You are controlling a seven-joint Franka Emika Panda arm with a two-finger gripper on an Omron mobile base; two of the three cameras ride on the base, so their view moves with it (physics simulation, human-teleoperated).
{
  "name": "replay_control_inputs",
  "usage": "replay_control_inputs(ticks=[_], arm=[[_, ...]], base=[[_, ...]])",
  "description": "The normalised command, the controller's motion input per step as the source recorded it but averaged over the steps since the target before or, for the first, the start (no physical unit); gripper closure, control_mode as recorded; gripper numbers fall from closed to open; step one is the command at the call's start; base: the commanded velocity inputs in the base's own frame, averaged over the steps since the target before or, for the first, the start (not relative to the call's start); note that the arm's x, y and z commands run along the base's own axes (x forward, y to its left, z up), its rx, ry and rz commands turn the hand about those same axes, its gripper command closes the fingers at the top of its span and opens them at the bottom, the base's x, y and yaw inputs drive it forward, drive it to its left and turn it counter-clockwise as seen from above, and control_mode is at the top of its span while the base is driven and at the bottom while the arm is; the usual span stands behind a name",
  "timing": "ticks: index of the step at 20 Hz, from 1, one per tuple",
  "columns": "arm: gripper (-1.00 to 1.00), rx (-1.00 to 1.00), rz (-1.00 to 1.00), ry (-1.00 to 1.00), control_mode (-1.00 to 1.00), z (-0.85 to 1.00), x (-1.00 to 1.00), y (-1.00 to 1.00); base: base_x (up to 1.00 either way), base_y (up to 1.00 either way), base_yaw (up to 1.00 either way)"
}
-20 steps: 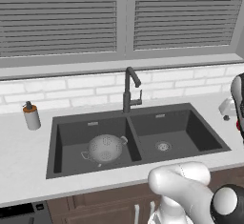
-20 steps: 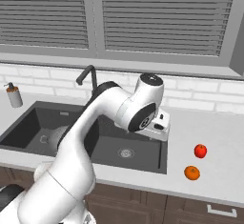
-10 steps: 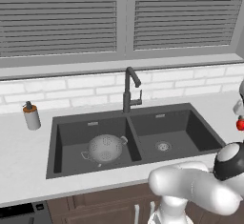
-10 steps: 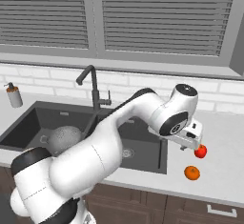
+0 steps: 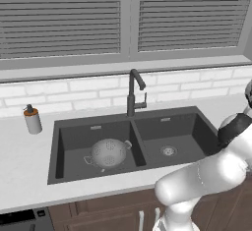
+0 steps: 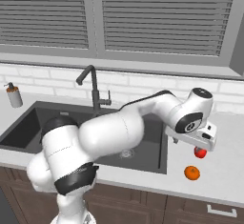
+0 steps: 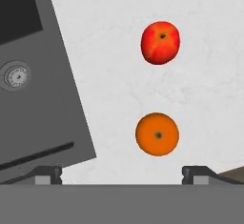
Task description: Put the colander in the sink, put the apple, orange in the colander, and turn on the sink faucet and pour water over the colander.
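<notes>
**Arm has swung right to the fruit**

The tool now hangs just left of the orange, jaws spread and empty; the apple lies farther back on the bench; the colander already sits in the sink's left basin; fruit-picking comes next.

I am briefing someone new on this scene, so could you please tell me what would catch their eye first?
Most striking is the white arm stretched right over the pale counter, its open end effector hanging near a glossy red apple and a round orange. Next comes the dark grey double sink, with a small silvery perforated colander already sitting in its left basin.
</notes>
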Motion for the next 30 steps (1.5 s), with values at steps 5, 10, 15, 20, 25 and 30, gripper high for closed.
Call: replay_control_inputs(ticks=[5, 10, 15, 20, 25, 30], arm=[[-1.0, 0.0, 0.0, 0.05, -1.0, -0.32, 0.35, -0.25], [-1.0, 0.0, 0.0, 0.05, -1.0, -0.43, 0.22, -0.29], [-1.0, 0.0, 0.0, 0.02, -1.0, -0.35, 0.24, -0.27], [-1.0, 0.0, 0.0, 0.0, -1.0, -0.19, 0.22, -0.22], [-1.0, 0.0, 0.0, 0.0, -1.0, -0.21, 0.07, -0.21], [-1.0, 0.0, 0.0, 0.0, -1.0, -0.23, 0.0, -0.02]], base=[[0.0, 0.0, 0.0], [0.0, 0.0, 0.0], [0.0, 0.0, 0.0], [0.0, 0.0, 0.0], [0.0, 0.0, 0.0], [0.0, 0.0, 0.0]])
